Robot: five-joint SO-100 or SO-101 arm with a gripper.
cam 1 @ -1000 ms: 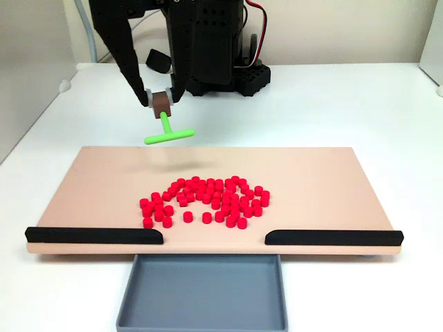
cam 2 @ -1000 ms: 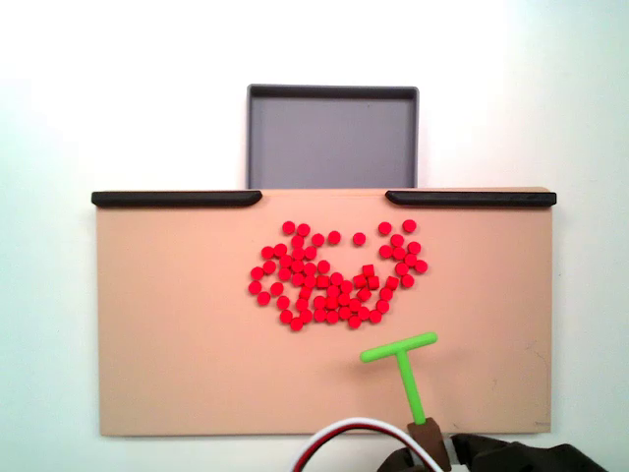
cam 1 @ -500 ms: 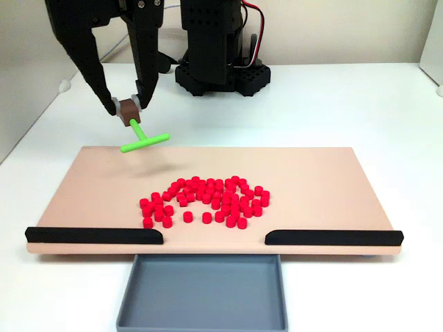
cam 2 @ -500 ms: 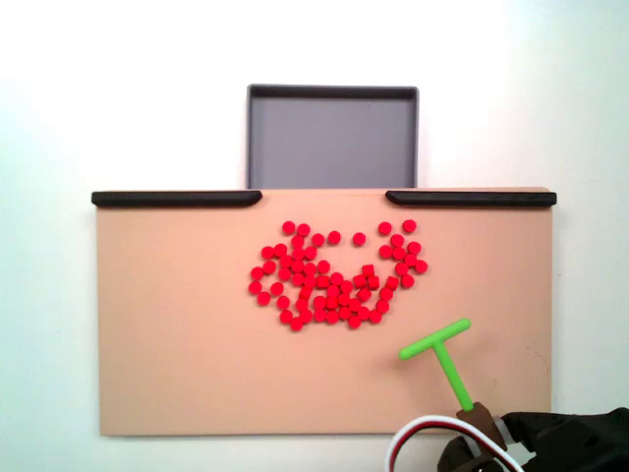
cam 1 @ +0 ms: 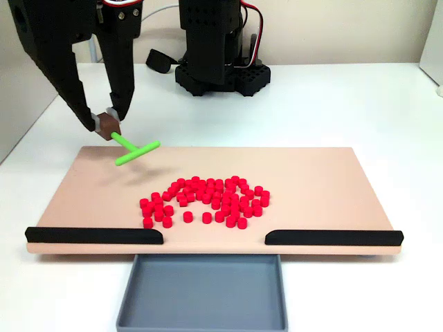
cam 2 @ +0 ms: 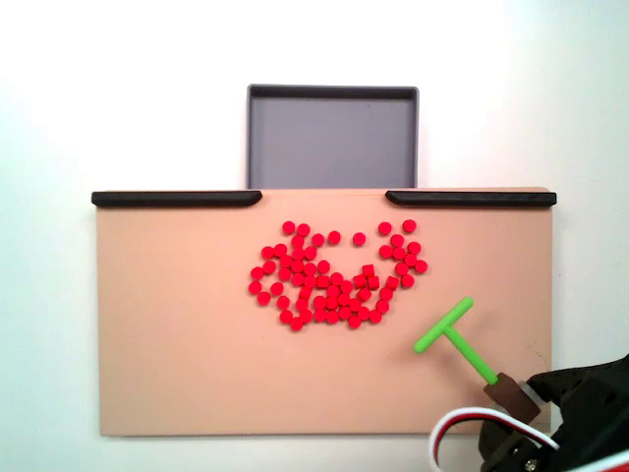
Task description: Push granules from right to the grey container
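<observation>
Several dozen granules (cam 1: 205, 201) lie mid-board, well apart from the grey container (cam 1: 202, 290) beyond the gap between black strips (cam 1: 94, 235); the hand (cam 1: 105, 126), clamped on the pusher (cam 1: 133, 149), should lower its crossbar behind the pile and sweep toward that gap.

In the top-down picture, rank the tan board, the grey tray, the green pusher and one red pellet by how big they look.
1. Tan board
2. Grey tray
3. Green pusher
4. One red pellet

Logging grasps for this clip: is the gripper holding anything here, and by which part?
Yes. The gripper holds the green T-shaped pusher stick by the brown block at its stem end, crossbar pointing toward the granules.
</observation>
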